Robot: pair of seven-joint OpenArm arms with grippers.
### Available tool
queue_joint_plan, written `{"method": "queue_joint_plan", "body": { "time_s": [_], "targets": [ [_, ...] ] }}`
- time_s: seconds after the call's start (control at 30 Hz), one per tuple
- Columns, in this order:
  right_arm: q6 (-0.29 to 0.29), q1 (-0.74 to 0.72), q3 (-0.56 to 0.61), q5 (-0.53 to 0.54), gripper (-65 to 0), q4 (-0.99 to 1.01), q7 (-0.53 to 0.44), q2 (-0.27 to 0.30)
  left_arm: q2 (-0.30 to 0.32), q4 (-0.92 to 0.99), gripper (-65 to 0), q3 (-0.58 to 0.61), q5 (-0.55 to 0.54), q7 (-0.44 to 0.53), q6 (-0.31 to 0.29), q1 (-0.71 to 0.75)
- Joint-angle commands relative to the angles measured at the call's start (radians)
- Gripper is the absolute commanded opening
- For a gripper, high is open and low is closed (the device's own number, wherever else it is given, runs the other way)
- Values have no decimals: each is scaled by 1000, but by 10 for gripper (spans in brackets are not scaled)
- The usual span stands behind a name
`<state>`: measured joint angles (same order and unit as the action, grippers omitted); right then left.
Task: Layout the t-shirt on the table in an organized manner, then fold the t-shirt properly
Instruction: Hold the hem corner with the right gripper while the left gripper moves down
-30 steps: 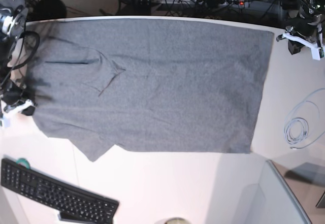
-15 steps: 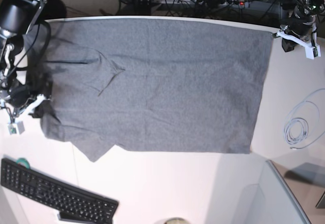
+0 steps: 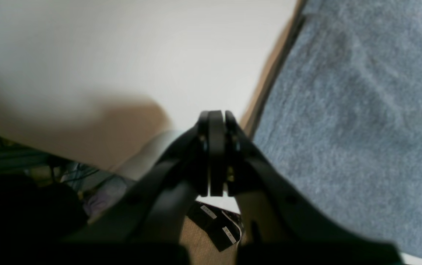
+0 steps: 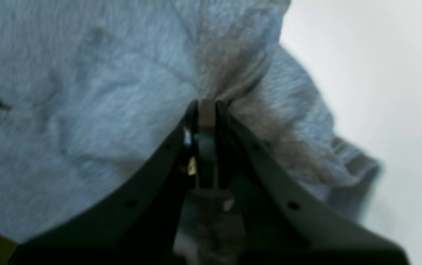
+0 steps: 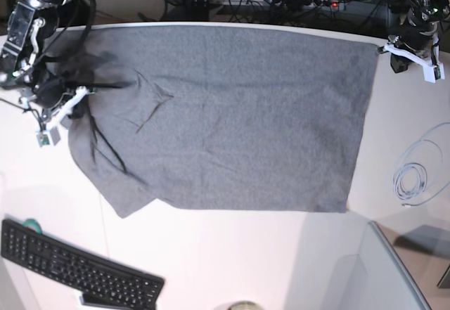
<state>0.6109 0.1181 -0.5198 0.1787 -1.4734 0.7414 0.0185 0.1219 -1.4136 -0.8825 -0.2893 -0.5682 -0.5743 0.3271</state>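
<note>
Since the earlier frames, the right gripper (image 5: 67, 102) has travelled from the near-left edge of the t-shirt (image 5: 232, 113) up and inward, dragging the shirt's left end with it. That end, which lay flat out to the table's left side, is now bunched and lifted, with dark folds running down from the grip. The left gripper (image 5: 394, 46) has shifted only slightly and sits at the shirt's far right corner.

Right gripper: in the right wrist view (image 4: 205, 106) its jaws are closed, with a gathered ridge of grey cloth (image 4: 229, 62) pinched at their tips. The fabric fans out from the pinch and hangs in a loose fold to the right, over white table surface (image 4: 380, 73).

Left gripper: in the left wrist view (image 3: 216, 117) the jaws are pressed fully together with nothing between them. It hangs over the table (image 3: 122, 55), just beside the shirt's edge (image 3: 343, 110), not touching the cloth.

T-shirt: it lies spread across the far half of the table (image 5: 246, 254), its far edge along the table's far edge. The right and middle portions lie flat and smooth. A short crease shows left of centre. The near-left corner sticks out as a loose flap toward the keyboard (image 5: 77, 268).

Other items: the keyboard lies at the near-left corner of the table, apart from the shirt. A coiled white cable (image 5: 411, 180) rests near the right edge.
</note>
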Motion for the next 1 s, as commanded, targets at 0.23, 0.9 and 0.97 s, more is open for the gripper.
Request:
{"method": "queue_joint_plan", "body": {
  "time_s": [0.23, 0.9, 0.97],
  "targets": [
    [4, 18, -4, 14, -335, -109, -15, -12, 17, -14, -650, -5, -8, 18, 0, 0],
    [-1, -412, -317, 14, -318, 195, 392, 42, 17, -13, -650, -5, -6, 18, 0, 0],
    [2, -412, -319, 14, -318, 211, 395, 38, 17, -13, -650, -5, -6, 18, 0, 0]
  ]
}}
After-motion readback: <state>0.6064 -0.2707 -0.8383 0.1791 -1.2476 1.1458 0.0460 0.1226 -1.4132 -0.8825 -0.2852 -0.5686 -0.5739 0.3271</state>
